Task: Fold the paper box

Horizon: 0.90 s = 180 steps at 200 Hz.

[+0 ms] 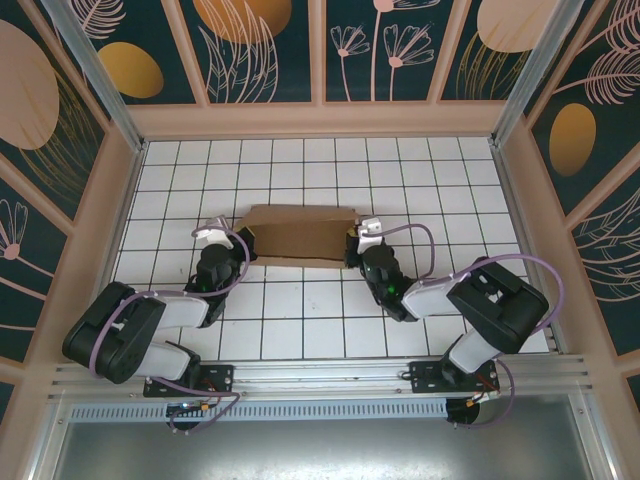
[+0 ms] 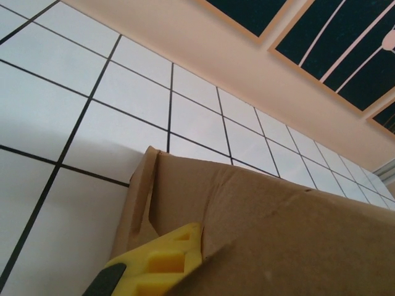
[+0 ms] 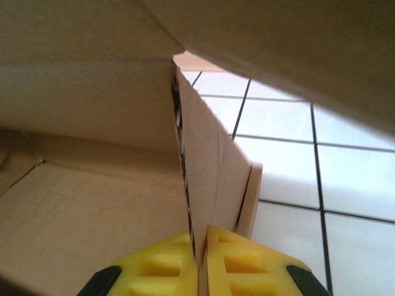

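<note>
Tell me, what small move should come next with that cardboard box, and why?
Probably the right gripper should ease its pinched end flap inward. It is shut on that upright flap at the box's right end, and the left gripper sits at the other end, seemingly bracing it.

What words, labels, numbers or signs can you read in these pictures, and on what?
None can be read. The paper box is plain brown cardboard, the wall panels carry only plant drawings, the white tiles are unprinted. Any marking on the arm bases is too small to tell.
</note>
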{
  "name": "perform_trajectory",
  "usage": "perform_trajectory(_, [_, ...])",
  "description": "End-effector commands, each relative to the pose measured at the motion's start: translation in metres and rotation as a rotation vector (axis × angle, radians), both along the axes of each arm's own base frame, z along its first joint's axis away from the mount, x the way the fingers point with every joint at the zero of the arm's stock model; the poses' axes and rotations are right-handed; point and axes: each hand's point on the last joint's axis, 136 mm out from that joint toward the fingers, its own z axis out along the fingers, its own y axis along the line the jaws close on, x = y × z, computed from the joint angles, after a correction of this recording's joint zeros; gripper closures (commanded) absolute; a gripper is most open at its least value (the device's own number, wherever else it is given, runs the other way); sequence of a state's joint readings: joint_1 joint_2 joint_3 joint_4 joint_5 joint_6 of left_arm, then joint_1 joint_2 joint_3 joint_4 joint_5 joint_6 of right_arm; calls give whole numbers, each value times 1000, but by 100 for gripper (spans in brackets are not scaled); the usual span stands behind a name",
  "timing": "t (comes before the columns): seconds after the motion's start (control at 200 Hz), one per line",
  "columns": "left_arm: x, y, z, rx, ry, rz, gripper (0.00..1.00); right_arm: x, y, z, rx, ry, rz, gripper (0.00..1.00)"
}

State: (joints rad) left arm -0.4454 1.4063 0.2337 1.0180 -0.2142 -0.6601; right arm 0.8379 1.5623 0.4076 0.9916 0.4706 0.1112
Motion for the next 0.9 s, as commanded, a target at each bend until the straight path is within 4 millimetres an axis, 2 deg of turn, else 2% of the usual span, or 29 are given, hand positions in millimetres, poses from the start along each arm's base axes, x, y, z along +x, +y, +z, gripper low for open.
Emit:
perform_trajectory(0.0, [-29, 14, -67, 108, 230, 15, 100, -12, 4, -16, 0, 55, 24, 87])
perform_trajectory(0.095, [-28, 17, -64, 116, 220, 28, 100, -13, 1, -11, 8, 44, 16, 83])
perform_trajectory(0.21, [-25, 18, -60, 129, 215, 38, 100, -13, 3, 0, 3, 19, 33, 64])
perform_trajectory(0.32, [-23, 20, -59, 145, 216, 46, 100, -19, -4, 12, 25, -3, 31, 53])
perform_trajectory(0.44, [-22, 17, -59, 148, 219, 37, 100, -34, -17, 22, 55, -31, 51, 51])
perform_trajectory(0.555, [-20, 17, -59, 154, 219, 37, 100, -59, -21, 29, 82, -65, 149, 51])
perform_trajectory(0.711, [-18, 13, -61, 151, 229, 27, 100, -95, -21, 55, 183, -118, 310, 54])
perform_trajectory(0.786, [-14, 8, -63, 146, 240, 10, 100, -96, -19, 66, 166, -107, 325, 54])
perform_trajectory(0.896, [-8, -1, -64, 126, 252, -14, 100, -81, -23, 89, 94, -81, 255, 54])
